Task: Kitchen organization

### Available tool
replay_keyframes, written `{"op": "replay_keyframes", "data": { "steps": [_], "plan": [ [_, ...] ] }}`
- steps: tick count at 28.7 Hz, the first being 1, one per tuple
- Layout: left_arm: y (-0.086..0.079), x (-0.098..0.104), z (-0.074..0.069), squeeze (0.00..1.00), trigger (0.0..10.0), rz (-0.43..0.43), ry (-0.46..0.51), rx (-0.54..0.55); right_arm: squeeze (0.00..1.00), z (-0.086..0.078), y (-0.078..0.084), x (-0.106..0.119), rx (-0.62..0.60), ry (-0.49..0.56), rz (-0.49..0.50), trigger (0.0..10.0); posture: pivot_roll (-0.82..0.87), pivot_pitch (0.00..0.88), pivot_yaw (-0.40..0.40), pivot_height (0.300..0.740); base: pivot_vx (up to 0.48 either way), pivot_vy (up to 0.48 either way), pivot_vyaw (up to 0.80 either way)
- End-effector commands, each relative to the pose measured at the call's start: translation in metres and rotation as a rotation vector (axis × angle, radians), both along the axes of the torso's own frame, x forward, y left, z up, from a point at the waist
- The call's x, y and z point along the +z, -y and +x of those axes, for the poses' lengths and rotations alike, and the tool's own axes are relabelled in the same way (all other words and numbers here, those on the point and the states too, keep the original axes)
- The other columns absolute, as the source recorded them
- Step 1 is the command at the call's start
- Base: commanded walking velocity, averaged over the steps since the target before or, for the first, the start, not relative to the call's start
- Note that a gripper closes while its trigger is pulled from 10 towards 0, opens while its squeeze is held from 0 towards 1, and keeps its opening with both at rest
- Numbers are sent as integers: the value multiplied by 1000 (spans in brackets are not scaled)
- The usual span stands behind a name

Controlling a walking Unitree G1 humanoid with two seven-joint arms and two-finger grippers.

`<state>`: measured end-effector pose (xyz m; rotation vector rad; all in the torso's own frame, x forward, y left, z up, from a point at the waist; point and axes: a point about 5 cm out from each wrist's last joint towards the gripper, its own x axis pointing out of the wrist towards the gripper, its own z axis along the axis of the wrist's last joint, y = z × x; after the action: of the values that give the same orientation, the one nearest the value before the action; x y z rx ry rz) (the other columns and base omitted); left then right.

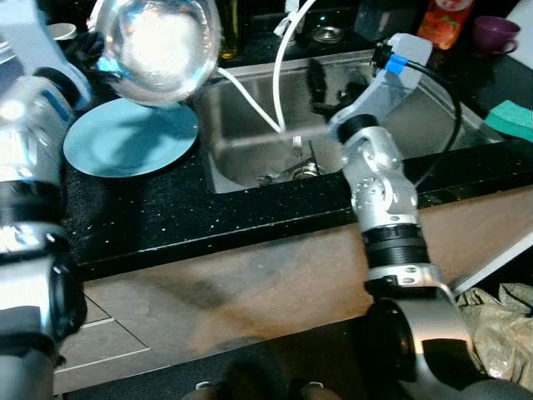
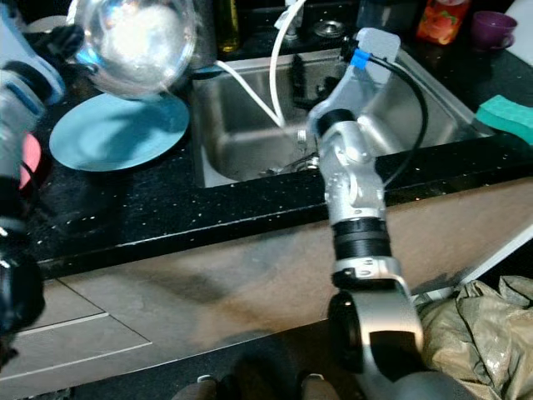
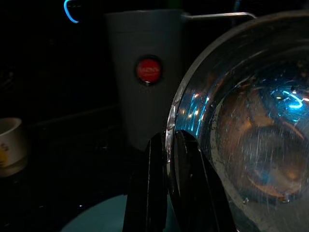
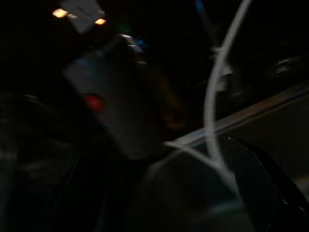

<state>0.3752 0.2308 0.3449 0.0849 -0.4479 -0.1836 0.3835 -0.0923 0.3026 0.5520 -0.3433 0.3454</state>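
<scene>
One bowl in hand: the steel bowl (image 1: pixel 156 46) hangs tilted in the air above the blue plate (image 1: pixel 125 142), its open mouth turned toward the camera; nothing can be made out inside it
Left gripper: the left gripper (image 3: pixel 166 159) has its two black fingers pinched tight on the bowl's rim, one finger inside and one outside
Key relation: the bowl is already in the left arm's hold and sits just left of the sink (image 1: pixel 250 142), so the left arm is the nearer one for either setting it on the plate or swinging it over the basin; that is a judgement from position only
Behind the bowl: a tall grey cup (image 3: pixel 145 72) with a red badge stands on the counter (image 1: pixel 191 217)
Sink contents: a fork and some metal pieces lie near the drain (image 1: pixel 296 167); a white hose (image 1: pixel 279 75) loops down into the basin
Right gripper: the right gripper (image 1: pixel 321 87) reaches over the basin near the hose; whether its fingers are apart I cannot tell
Far right: a green sponge (image 1: pixel 510 118), an orange bottle (image 1: pixel 443 21) and a purple cup (image 1: pixel 495 33) sit beside the basin
</scene>
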Motion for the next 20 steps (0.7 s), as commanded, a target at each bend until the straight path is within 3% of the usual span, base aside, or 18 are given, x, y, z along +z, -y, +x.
{"op": "replay_keyframes", "data": {
  "steps": [1,6,12,13,14,15,20],
  "plan": [
    [-6,10,-7,0,0,36,73,55,1000,-3,0,10,38,19,72,10000,45,126,4,740,0,0,0],
    [3,7,-8,0,0,70,89,66,1000,-20,-17,32,284,112,146,10000,45,129,6,740,0,0,0],
    [9,4,-9,0,0,46,104,51,1000,-28,-27,27,318,120,-1,10000,40,132,6,740,0,0,0],
    [13,5,-10,0,0,27,110,34,271,-28,-34,20,288,122,-146,10000,40,132,6,740,0,0,0],
    [13,5,-10,0,0,27,110,34,271,-28,-34,20,288,122,-146,10000,40,132,6,740,0,0,0],
    [15,5,-10,0,0,21,112,29,0,-28,-37,17,281,121,-190,10000,40,132,6,740,0,0,0],
    [19,8,-10,0,0,-9,122,12,0,-26,-40,8,237,104,-309,10000,42,137,1,740,0,0,0]
  ]
}}
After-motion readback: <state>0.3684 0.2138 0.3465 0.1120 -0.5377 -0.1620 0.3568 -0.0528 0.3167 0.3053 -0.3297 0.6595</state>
